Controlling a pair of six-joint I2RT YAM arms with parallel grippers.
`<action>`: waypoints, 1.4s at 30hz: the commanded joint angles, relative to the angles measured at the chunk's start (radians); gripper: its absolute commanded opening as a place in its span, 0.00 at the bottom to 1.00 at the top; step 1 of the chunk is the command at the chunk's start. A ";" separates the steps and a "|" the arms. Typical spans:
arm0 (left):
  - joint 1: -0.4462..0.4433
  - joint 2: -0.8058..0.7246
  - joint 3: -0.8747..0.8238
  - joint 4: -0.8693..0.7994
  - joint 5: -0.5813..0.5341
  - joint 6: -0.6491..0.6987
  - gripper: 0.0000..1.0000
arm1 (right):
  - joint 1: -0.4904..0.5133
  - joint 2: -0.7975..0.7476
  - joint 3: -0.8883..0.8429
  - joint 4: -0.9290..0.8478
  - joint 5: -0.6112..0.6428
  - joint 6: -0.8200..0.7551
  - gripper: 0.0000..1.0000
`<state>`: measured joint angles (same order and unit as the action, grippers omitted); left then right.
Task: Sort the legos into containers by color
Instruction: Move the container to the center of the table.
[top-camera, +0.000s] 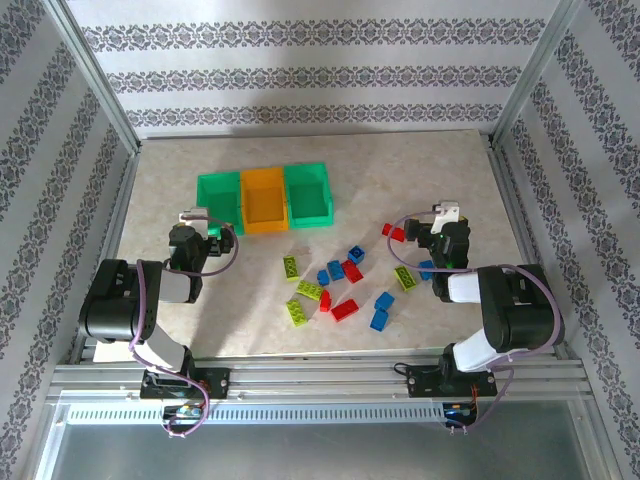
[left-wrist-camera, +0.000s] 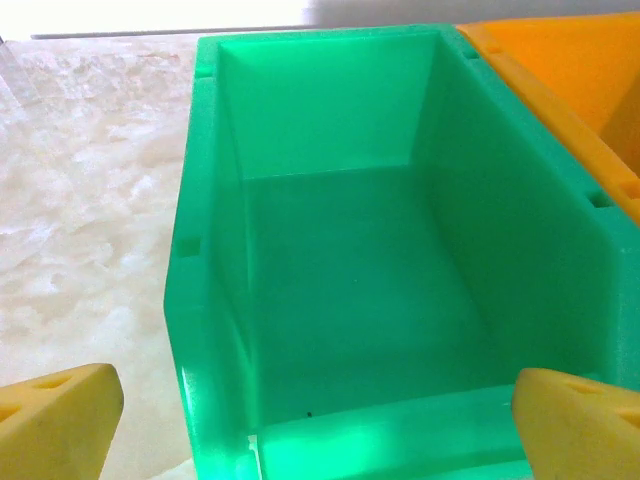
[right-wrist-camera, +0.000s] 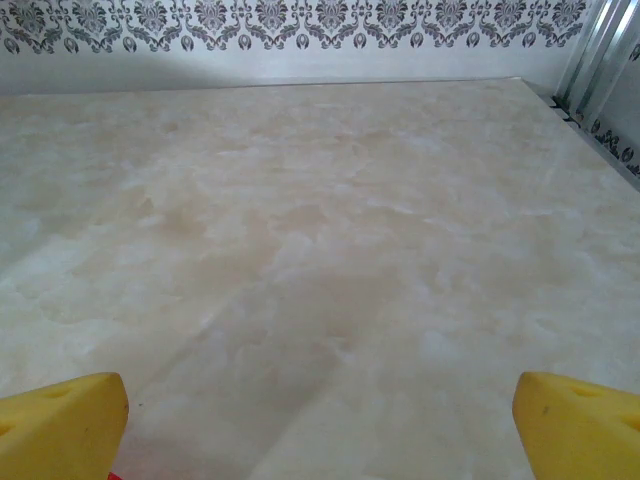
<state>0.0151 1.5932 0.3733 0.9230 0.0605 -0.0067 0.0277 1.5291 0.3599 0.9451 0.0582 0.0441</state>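
The containers stand in a row at the back middle of the table: a green bin (top-camera: 218, 197), an orange bin (top-camera: 264, 201) and a second green bin (top-camera: 309, 196), all three empty. The legos lie scattered in front of them: yellow-green bricks (top-camera: 308, 290), red bricks (top-camera: 344, 309) and blue bricks (top-camera: 379, 320). My left gripper (top-camera: 198, 219) is open just before the left green bin (left-wrist-camera: 330, 250), its yellow fingertips (left-wrist-camera: 60, 415) wide apart with nothing between them. My right gripper (top-camera: 437, 216) is open at the right, beside a red brick (top-camera: 393, 231), over bare table (right-wrist-camera: 320, 250).
A metal frame and patterned walls close in the table (top-camera: 420, 170) on three sides. The orange bin's wall (left-wrist-camera: 590, 90) adjoins the green bin on its right. A yellow-green brick (top-camera: 405, 277) and a blue brick (top-camera: 426, 268) lie close by the right arm.
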 joint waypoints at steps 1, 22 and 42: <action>0.008 -0.001 0.015 0.022 0.019 0.007 1.00 | -0.009 0.000 0.014 0.004 -0.020 -0.010 0.98; 0.008 -0.001 0.016 0.022 0.020 0.007 1.00 | -0.009 0.001 0.014 0.005 -0.020 -0.011 0.98; 0.008 -0.094 0.011 -0.045 0.013 0.001 1.00 | -0.009 -0.001 0.014 0.004 -0.020 -0.013 0.98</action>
<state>0.0151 1.5574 0.3737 0.9035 0.0772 -0.0067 0.0277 1.5291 0.3599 0.9451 0.0582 0.0441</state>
